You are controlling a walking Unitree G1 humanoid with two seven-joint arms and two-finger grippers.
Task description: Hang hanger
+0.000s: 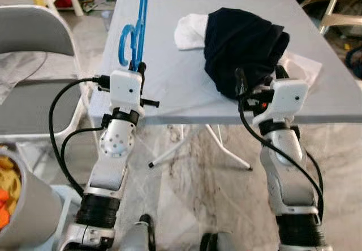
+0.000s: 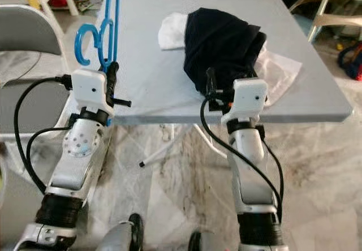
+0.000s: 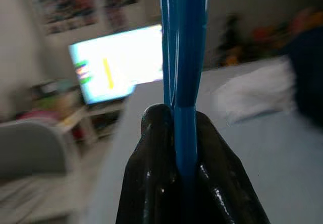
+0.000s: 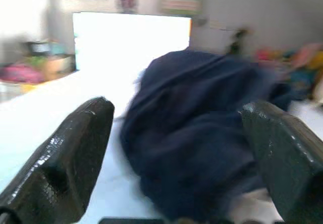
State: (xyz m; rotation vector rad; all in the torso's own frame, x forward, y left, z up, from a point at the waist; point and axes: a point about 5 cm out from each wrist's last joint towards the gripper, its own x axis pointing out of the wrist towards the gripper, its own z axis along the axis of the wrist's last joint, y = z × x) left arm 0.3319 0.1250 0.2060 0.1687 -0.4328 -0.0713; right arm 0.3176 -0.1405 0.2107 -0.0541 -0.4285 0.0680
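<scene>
Two grippers: left gripper (image 3: 184, 133) clamps blue hanger (image 1: 137, 25); right gripper (image 4: 176, 148) wide open facing dark garment (image 4: 197, 128).

Glossy blue plastic hanger (image 1: 136, 33); matt cloth (image 1: 243, 44).

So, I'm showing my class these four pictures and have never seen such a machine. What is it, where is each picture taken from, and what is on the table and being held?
It is a walking humanoid robot with two silver arms, each ending in a two-fingered black hand. The two wide pictures come from its head cameras, looking down. The other two come from cameras on each wrist, looking along the fingers. On the grey table lie a dark garment and a white cloth. The left hand is shut on a blue hanger. The right hand is open, facing the dark garment. A grey folding chair stands to the robot's left.
</scene>
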